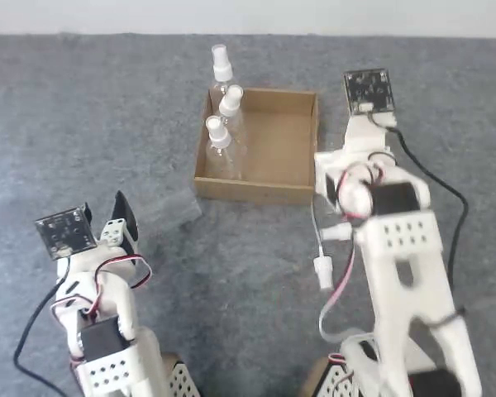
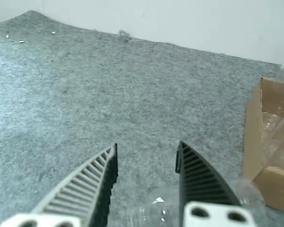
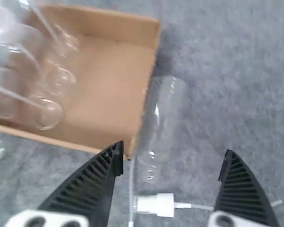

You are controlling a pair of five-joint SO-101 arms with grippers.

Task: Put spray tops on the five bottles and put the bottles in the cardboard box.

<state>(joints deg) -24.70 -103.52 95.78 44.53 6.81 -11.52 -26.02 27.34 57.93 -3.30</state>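
Up close, left tool (image 2: 147,145) and right tool (image 3: 173,148) gape, a capless bottle (image 3: 158,123) lying beside the box (image 3: 114,87).

from my end this reads as a small robotics lab or test bench. counter (image 1: 83,124) is covered w/ a grey felt-like mat, plain white wall (image 2: 180,19) right behind it. two white plastic arms, left arm (image 1: 107,331) & right arm (image 1: 401,248), w/ bare circuit boards (image 1: 369,89) at the wrists and loose wires (image 1: 345,277) showing. plain cardboard box (image 1: 277,141) on the mat, few white scraps (image 2: 21,41) near the wall.
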